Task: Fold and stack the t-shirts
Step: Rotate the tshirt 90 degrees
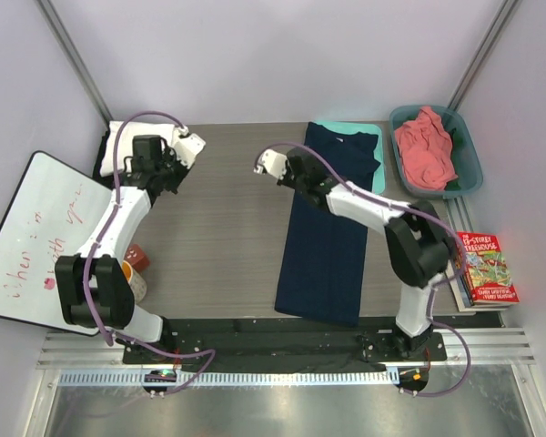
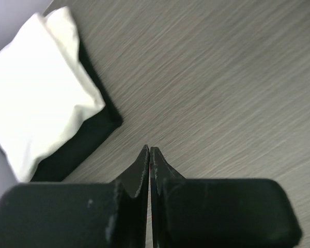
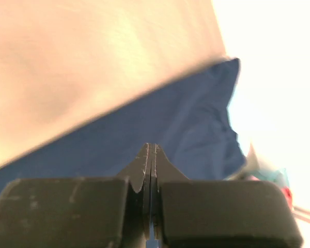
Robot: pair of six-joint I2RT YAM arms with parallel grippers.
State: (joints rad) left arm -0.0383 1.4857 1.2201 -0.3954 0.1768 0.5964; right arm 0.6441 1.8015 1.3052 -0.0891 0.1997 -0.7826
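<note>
A dark navy t-shirt (image 1: 332, 228) lies on the table as a long strip folded lengthwise, and it also shows in the right wrist view (image 3: 170, 119). A folded white t-shirt (image 1: 132, 137) sits on a folded black t-shirt (image 2: 88, 139) at the back left; the white one fills the left of the left wrist view (image 2: 36, 88). A salmon pink t-shirt (image 1: 425, 146) lies crumpled in the teal tub (image 1: 469, 159). My left gripper (image 2: 150, 150) is shut and empty, over bare table just right of the stack (image 1: 168, 173). My right gripper (image 3: 151, 146) is shut and empty, above the navy shirt's upper left edge (image 1: 287, 177).
A mint-green board (image 1: 373, 137) lies under the navy shirt's top end. A whiteboard (image 1: 36, 237) leans at the left. A cup and a small red box stand by the left arm. Books (image 1: 484, 269) lie at the right edge.
</note>
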